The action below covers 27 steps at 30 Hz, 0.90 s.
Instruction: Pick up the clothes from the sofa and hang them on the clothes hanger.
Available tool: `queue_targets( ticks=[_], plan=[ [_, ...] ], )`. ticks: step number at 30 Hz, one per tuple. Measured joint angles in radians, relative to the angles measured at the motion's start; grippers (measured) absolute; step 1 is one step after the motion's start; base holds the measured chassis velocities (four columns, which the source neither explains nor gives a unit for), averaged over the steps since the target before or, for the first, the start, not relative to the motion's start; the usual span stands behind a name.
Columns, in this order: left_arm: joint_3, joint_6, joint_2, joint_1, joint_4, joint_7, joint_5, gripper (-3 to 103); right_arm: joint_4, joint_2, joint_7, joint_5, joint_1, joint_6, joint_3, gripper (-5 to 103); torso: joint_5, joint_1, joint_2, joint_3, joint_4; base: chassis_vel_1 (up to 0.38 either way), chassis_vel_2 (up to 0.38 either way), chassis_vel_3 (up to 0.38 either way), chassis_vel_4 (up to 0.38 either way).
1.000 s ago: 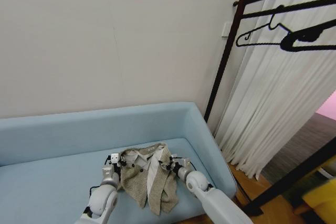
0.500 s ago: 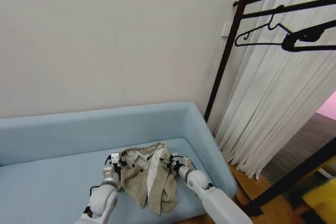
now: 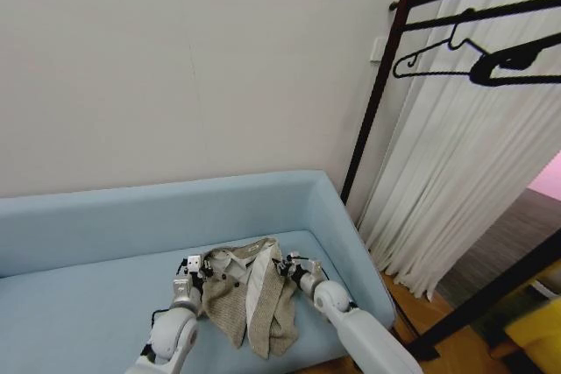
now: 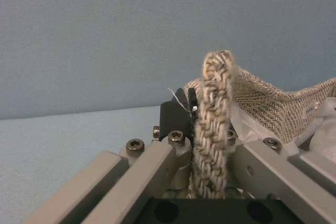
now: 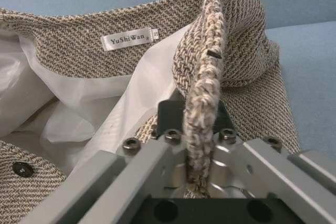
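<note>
Since our left gripper [image 3: 195,268] and right gripper [image 3: 287,266] pinch only the jacket [image 3: 250,299] trim between their fingers, lifting may slip it free.

A light blue sofa [image 3: 131,225] carries a beige tweed jacket [image 3: 250,299]. The jacket lies crumpled and open on the seat cushion [image 3: 79,321], near the sofa's right armrest [image 3: 346,234], with its white lining [image 5: 79,103] and dark buttons [image 5: 21,169] showing.

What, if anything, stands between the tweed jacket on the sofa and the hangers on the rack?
Nothing visible: left pincer and right pincer clamp the jacket, and open air leads up to the hangers.
</note>
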Motion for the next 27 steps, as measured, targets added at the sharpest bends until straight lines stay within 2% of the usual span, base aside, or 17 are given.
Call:
queue_targets(
  ticks=[6,11,13,14,18,22,24,27],
  plan=[
    [-0.003,-0.001,0.001,0.008,-0.004,0.001,0.002,2,0.026,-0.002,-0.006,-0.012,-0.009,0.006,0.004,1,0.0,0.0,0.0,0.0,0.0,0.0,0.0,0.0,0.0],
    [-0.006,-0.002,0.005,0.008,-0.004,0.001,0.003,2,0.095,-0.027,0.033,-0.04,-0.022,0.005,0.002,1,0.0,0.0,0.0,0.0,0.0,0.0,0.0,0.0,0.0],
    [-0.011,-0.003,0.011,0.007,-0.005,0.002,0.003,2,0.149,-0.066,0.056,-0.076,-0.028,-0.005,-0.006,1,0.0,0.0,0.0,0.0,0.0001,0.0,0.0,0.0,0.0],
    [-0.011,-0.003,0.011,0.007,-0.005,0.002,0.003,2,0.149,-0.066,0.056,-0.076,-0.028,-0.005,-0.006,1,0.0,0.0,0.0,0.0,0.0001,0.0,0.0,0.0,0.0],
    [-0.033,-0.012,0.025,-0.006,-0.013,0.003,-0.015,2,0.21,-0.154,0.054,-0.109,-0.047,-0.015,-0.029,1,0.0,0.0,0.0,0.0,-0.0001,0.0,0.0,0.0,0.0],
    [-0.054,-0.028,0.042,-0.016,-0.023,0.013,-0.036,2,0.231,-0.192,0.051,-0.125,-0.056,-0.024,-0.03,1,0.0,0.0,0.0,0.0,-0.0003,0.0,0.0,0.0,0.0],
    [-0.08,-0.056,0.076,-0.027,-0.041,0.03,-0.06,2,0.25,-0.22,0.049,-0.143,-0.049,-0.033,-0.028,1,0.0001,0.0,0.0,0.0,-0.0002,0.0,0.0,0.0,0.0],
    [-0.092,-0.068,0.107,-0.033,-0.057,0.041,-0.077,2,0.259,-0.23,0.049,-0.172,-0.027,-0.043,-0.029,1,0.0,0.0,0.0,0.0,-0.0002,0.0,0.0,0.0,0.0]
  ],
)
